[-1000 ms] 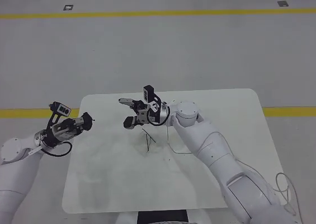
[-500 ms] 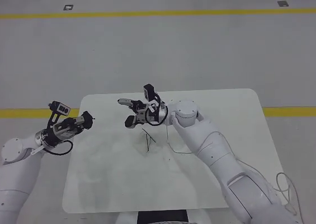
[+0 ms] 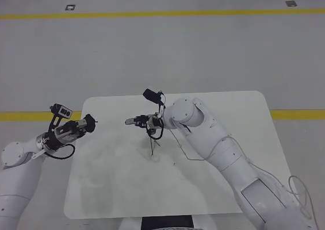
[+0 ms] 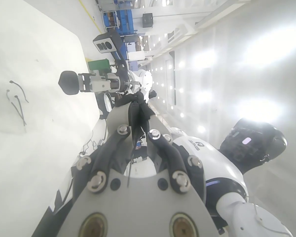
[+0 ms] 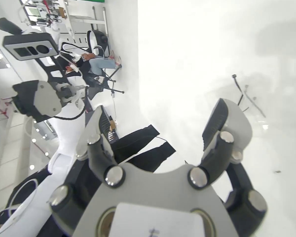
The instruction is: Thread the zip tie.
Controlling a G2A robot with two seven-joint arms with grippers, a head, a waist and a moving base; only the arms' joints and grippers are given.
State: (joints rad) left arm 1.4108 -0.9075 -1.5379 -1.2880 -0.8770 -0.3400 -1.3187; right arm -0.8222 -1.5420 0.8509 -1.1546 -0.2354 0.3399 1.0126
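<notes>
Several loose black zip ties [image 3: 152, 141] lie crossed near the middle of the white table [image 3: 225, 178]; they also appear as zip ties [image 4: 17, 102] and zip ties [image 5: 246, 95] in the wrist views. My right gripper [image 3: 133, 121] hovers open just left of them and holds nothing; its own view shows the right gripper [image 5: 160, 120] with its pads wide apart. My left gripper [image 3: 89, 122] hangs at the table's left edge. It is shut on a thin black zip tie [image 4: 129, 171], whose strand runs back between the fingers [image 4: 138, 104].
A thin cable [image 3: 180, 150] from the right arm trails over the table beside the ties. A small dark speck [image 3: 172, 164] lies nearer the front. The table's left half between the two grippers is bare.
The right wrist has turned and its gripper has shifted slightly toward the loose ties, fingers now tilted more steeply down. The left arm has stayed where it was.
</notes>
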